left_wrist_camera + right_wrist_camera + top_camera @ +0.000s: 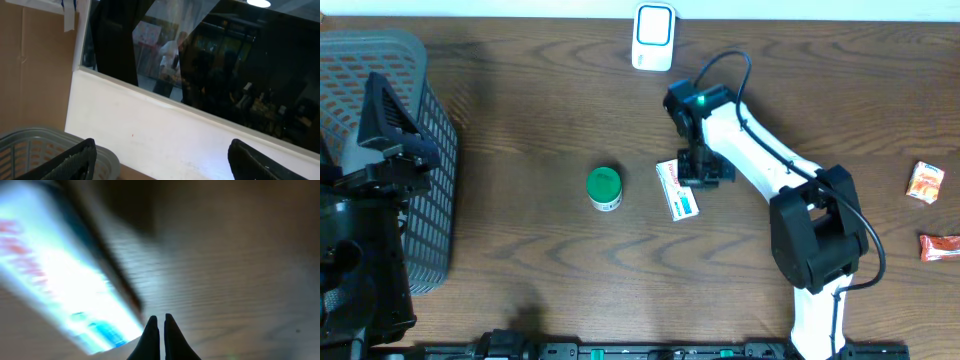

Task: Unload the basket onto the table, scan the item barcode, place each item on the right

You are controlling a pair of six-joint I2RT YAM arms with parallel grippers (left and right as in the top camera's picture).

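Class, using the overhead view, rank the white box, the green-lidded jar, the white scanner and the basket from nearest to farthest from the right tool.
1. White box, beside the right tool.
2. Green-lidded jar, mid-table.
3. White scanner, far edge.
4. Basket, left end.

Basket (420,150) at left edge of table (520,270); jar (604,187) central, box (677,190) just right of it; scanner (653,37) behind; packets (925,182) far right.

I can read no text in any view. Red print on the white box (677,189) is too blurred to decipher.
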